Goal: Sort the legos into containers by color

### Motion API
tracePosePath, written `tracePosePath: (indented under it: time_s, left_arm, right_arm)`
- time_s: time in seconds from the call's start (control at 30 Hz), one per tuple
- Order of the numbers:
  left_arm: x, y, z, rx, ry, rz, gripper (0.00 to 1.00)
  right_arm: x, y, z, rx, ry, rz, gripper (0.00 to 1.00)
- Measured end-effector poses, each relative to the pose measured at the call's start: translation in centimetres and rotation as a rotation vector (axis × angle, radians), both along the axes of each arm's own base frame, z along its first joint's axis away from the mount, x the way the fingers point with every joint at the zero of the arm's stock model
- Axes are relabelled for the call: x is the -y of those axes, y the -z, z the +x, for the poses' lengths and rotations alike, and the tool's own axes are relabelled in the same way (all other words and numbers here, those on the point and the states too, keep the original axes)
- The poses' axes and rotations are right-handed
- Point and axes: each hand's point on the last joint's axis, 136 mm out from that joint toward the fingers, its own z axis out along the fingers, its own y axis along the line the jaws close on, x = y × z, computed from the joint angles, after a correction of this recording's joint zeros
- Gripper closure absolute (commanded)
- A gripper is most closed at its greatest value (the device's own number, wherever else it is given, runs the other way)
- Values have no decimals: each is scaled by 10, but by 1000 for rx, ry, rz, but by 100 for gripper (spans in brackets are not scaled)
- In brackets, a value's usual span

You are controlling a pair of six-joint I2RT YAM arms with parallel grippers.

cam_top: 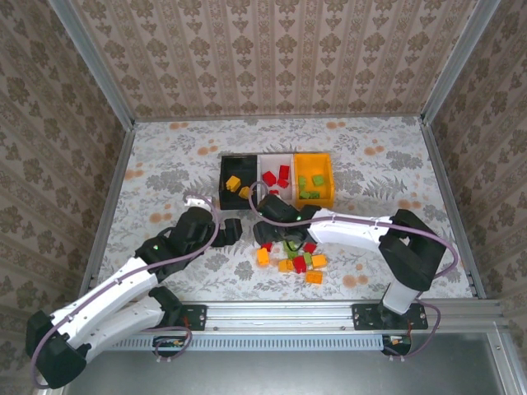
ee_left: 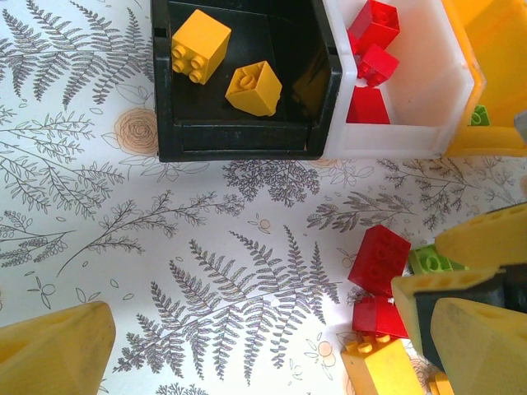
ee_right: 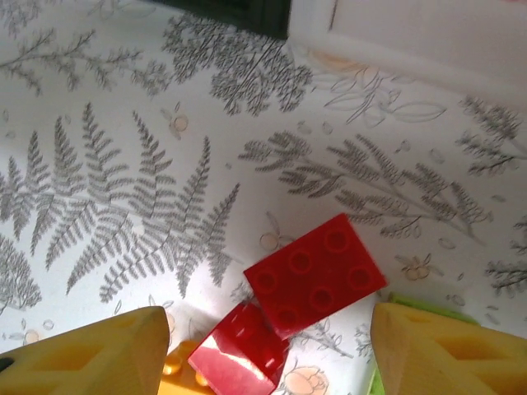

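The right fingers [ee_right: 82, 354] are spread wide around two red bricks [ee_right: 317, 271] on the table [ee_right: 123, 123]; the left fingers [ee_left: 49, 350] are parted and empty. Orange bricks [ee_left: 202, 45] lie in the black bin [ee_left: 239, 140], red ones [ee_left: 375, 25] in the white bin [ee_left: 395, 136].

I log bright, even overhead light across the table [cam_top: 165, 156]; shadows are short and soft. Glossy reflection on the black bin [ee_left: 311, 82] inner wall. Right gripper [ee_right: 269, 317] out of focus in its wrist view.
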Motion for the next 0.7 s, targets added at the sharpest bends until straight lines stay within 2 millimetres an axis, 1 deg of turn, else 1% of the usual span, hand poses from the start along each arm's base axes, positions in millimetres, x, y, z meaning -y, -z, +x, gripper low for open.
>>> tracePosePath:
  time_s: [0.1,0.2,0.27,0.37,0.47,0.6,0.63,0.7]
  left_arm:
    - [-2,1,0,0,-7,-2,0]
    - [-4,1,0,2,-11,-5,0]
    - [-4,1,0,2,-11,-5,0]
    - [-6,0,0,3,-17,-7,0]
    - [-8,2,1,1,-25,-6,0]
    - [-9,3,1,-6,-27,-7,0]
    - [-10,4,1,-7,-28,-7,0]
    - [-10,5,0,-11,-27,-7,0]
  right_arm:
    - [-1,4,15,7,37,-20,30]
    - [1,20,22,-3,54,-67,28]
    - [5,32,20,-21,53,-105,27]
    - [10,45,17,-44,40,-149,27]
    - [10,45,17,-42,31,-164,30]
    - [21,48,16,-48,47,-205,39]
    - [25,50,16,-50,54,-212,40]
    - [34,53,16,-58,72,-223,38]
